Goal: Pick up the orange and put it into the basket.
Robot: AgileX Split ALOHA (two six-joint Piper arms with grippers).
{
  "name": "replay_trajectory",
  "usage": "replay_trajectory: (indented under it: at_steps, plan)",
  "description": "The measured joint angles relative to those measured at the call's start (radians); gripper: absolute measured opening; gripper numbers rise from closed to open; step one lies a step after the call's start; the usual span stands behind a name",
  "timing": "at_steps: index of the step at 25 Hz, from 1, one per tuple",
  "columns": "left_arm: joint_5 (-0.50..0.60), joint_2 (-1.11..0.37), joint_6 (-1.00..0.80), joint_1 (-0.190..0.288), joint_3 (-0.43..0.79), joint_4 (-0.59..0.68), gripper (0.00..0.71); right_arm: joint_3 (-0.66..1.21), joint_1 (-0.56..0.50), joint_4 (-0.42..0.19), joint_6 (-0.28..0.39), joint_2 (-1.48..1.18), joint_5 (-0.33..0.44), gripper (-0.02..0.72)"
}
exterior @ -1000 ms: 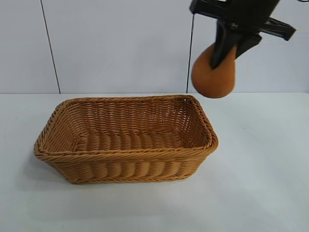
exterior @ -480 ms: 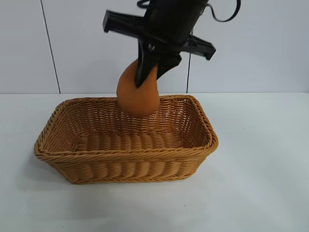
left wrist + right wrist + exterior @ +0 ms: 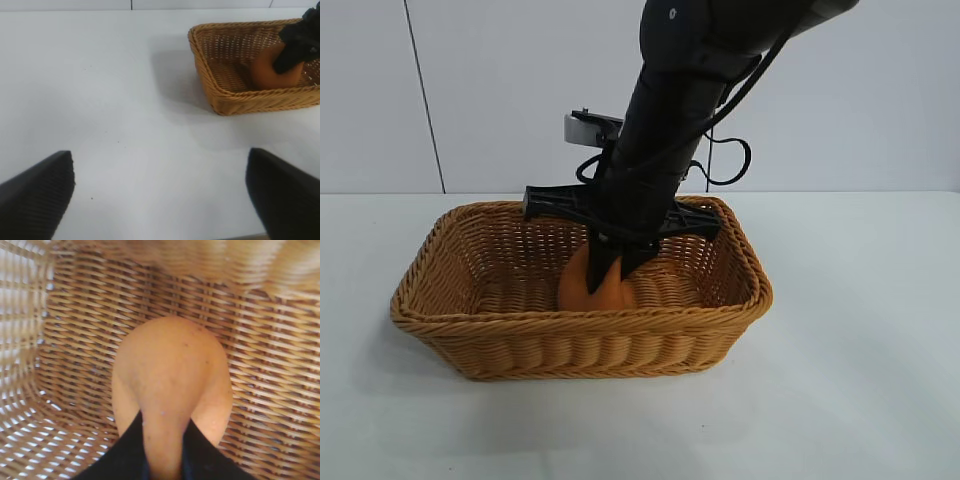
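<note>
- Only the right wrist view lets you look straight down at the orange [image 3: 170, 385] against the woven floor and walls of the basket [image 3: 280, 390]; the two black fingertips [image 3: 125, 455] pinch its narrow knob from either side.
- From the exterior view you get the whole picture instead: the right arm slants down into the wicker basket [image 3: 580, 340], which sits on the white table [image 3: 860, 380], and the right gripper [image 3: 610, 262] is clamped on the fruit's top.
- Over in the left wrist view, the left gripper [image 3: 160, 195] hangs well apart from the basket [image 3: 220, 95], its two dark fingers spread wide over bare tabletop, holding nothing.
- Up close the orange is dull orange-brown, smooth-looking with a few tiny specks, squat and round below, drawn up into a neck.
- It sits low inside the basket [image 3: 595, 285], roughly mid-length and toward the near wall, directly beneath the right gripper's fingers.
- Whether its underside touches the basket floor I cannot tell; the near rim hides that.
- Seen from the left arm's side, the orange [image 3: 267, 75] shows behind the basket's wall with the black claw over it.
</note>
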Motion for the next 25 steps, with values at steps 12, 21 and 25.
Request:
replay_trajectory:
  at_steps: [12, 21, 25]
  plan:
    - [0.0, 0.0, 0.0, 0.0, 0.0, 0.0, 0.663, -0.141, 0.0, -0.027, -0.015, 0.0, 0.138, 0.672]
    - [0.0, 0.0, -0.001, 0.0, 0.0, 0.0, 0.663, -0.425, 0.0, -0.139, 0.008, -0.004, 0.465, 0.694]
    - [0.0, 0.0, -0.001, 0.0, 0.0, 0.0, 0.663, -0.443, -0.002, -0.153, 0.025, -0.006, 0.469, 0.694]
